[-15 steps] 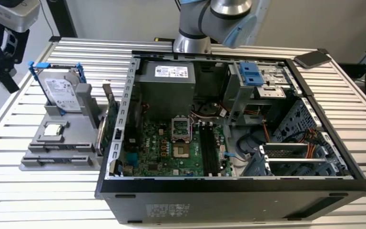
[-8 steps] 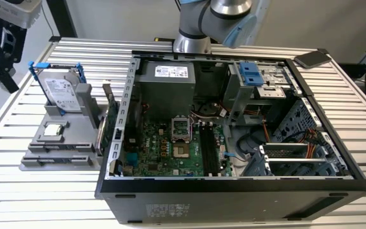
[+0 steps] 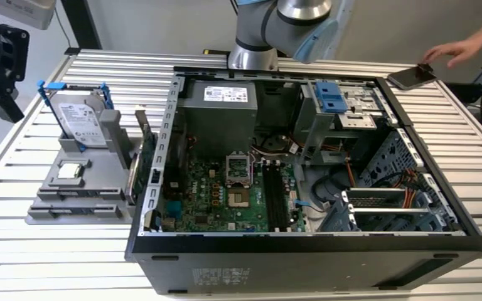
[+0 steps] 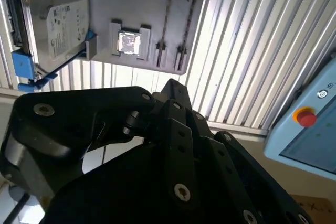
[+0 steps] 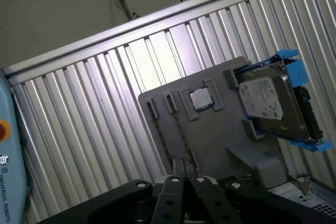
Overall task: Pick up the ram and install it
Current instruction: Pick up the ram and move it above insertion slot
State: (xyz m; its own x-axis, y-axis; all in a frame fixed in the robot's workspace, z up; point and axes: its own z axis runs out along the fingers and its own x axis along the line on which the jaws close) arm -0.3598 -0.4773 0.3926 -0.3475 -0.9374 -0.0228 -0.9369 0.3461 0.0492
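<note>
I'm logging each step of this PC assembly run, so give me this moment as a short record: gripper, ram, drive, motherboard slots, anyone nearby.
gripper: above the gray holder, outside the case, touching nothing there
ram: thin dark strip on edge in the holder, beside the processor chip; not picked up
hard drive: upright at the holder's end
motherboard slots: black, inside the open case, no stick seated
person: a hand at a flat device, exterior view's right
</note>
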